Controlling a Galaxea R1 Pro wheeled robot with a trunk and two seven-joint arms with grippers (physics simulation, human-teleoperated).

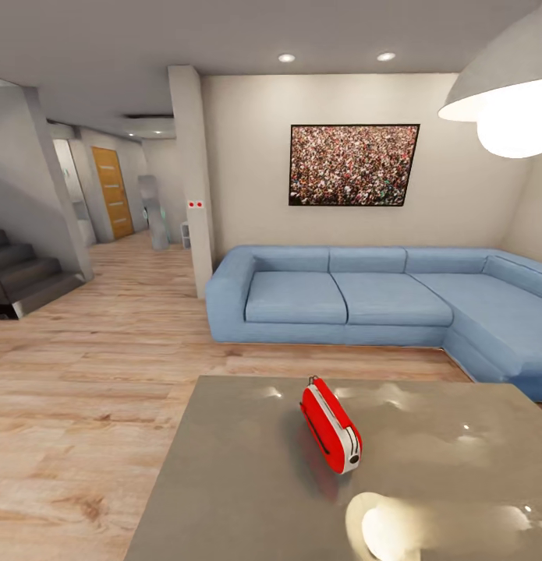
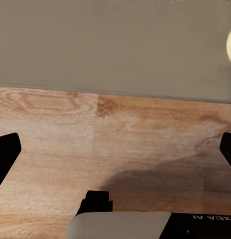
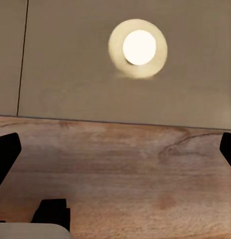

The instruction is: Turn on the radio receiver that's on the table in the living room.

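On the table [image 1: 247, 483], radio [image 1: 331, 425] waiting; approach step. Next: reach for it. Left gripper [image 2: 115, 149] and right gripper [image 3: 115, 149] spread apart.

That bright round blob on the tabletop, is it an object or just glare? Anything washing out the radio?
Head view: the blob is the pendant lamp mirrored in the glossy table; the radio receiver stays sharp, with a faint red reflection beneath. Right wrist view: the same round glare sits on the tabletop.

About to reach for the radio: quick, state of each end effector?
Left end effector: open, holding nothing, over the floor beside the table.
Right end effector: open, holding nothing.
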